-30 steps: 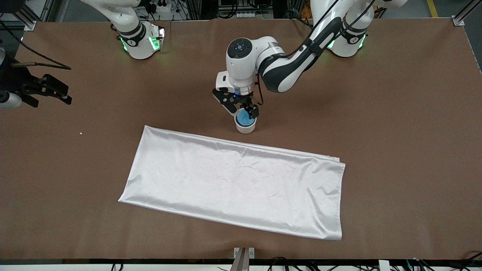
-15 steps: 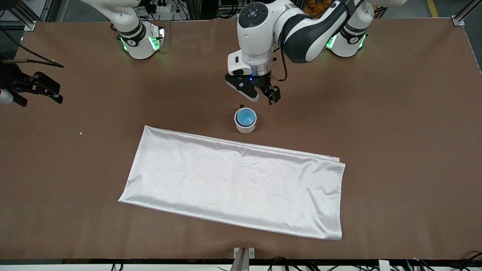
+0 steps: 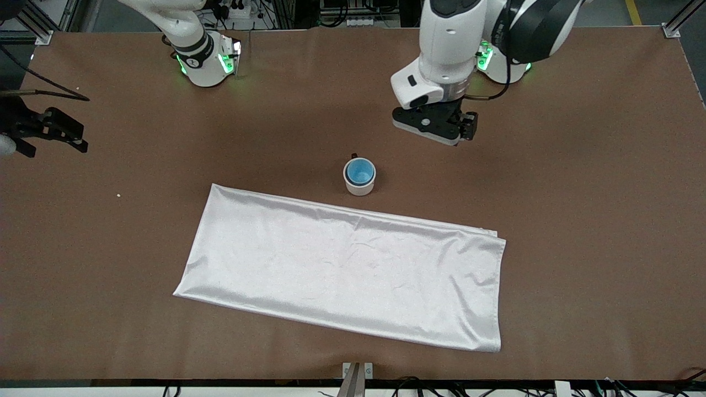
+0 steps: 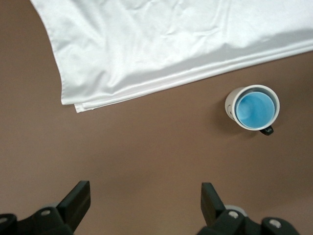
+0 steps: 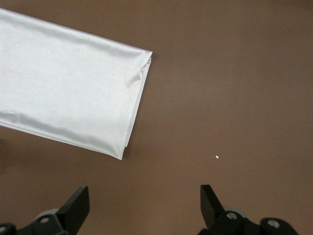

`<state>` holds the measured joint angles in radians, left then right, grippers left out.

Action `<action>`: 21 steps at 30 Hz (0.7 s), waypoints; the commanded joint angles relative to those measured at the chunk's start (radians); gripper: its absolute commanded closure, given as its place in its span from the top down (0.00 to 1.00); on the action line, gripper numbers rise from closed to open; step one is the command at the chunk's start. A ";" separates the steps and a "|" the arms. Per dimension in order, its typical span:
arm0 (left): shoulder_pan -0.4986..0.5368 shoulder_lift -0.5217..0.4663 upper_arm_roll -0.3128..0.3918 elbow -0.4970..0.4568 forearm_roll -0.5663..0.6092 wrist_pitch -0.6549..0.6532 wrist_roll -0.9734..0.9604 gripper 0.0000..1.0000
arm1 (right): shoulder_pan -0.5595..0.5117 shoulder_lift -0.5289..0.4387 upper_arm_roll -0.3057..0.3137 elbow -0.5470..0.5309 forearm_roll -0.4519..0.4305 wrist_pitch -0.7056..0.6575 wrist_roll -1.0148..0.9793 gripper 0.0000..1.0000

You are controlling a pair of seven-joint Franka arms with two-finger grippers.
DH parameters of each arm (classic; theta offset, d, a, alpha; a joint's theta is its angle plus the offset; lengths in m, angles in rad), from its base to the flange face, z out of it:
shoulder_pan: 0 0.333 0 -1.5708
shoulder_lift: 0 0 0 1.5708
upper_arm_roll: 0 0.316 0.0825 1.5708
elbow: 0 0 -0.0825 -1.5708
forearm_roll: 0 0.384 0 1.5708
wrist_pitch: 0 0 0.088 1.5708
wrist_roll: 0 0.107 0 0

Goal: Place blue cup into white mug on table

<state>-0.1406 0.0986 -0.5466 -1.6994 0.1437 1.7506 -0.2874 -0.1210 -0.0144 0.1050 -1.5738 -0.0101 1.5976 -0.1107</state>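
Up high, the left end effector [image 3: 441, 125] hung wide open and empty over the brown surface [image 3: 579, 193]. The right end effector [image 3: 52, 132] waited open at the surface's edge. The blue cup [image 3: 360, 172] sat inside the white mug [image 3: 359, 186], beside the white cloth [image 3: 342, 270].

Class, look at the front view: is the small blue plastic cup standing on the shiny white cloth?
No, the small blue plastic cup sits inside the off-white ceramic mug, which stands on the brown table beside the shiny white cloth.
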 commanded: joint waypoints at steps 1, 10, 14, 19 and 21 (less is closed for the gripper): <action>0.102 -0.046 -0.007 -0.017 -0.075 -0.016 0.014 1.00 | -0.011 0.007 0.005 0.012 -0.011 -0.008 -0.012 1.00; 0.179 -0.063 -0.006 -0.014 -0.085 -0.019 0.016 1.00 | 0.049 0.007 -0.044 0.012 -0.013 -0.010 -0.011 1.00; 0.207 -0.063 0.007 -0.002 -0.085 -0.019 0.016 1.00 | 0.053 0.007 -0.048 0.012 -0.013 -0.008 -0.011 1.00; 0.170 -0.065 0.103 0.010 -0.085 -0.017 0.017 1.00 | 0.047 0.007 -0.047 0.011 -0.011 -0.007 -0.012 1.00; 0.109 -0.066 0.189 0.017 -0.084 -0.017 0.022 1.00 | 0.047 0.010 -0.048 0.009 -0.011 -0.005 -0.011 1.00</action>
<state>0.0452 0.0536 -0.4857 -1.6937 0.0847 1.7445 -0.2765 -0.0824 -0.0123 0.0690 -1.5738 -0.0102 1.5975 -0.1107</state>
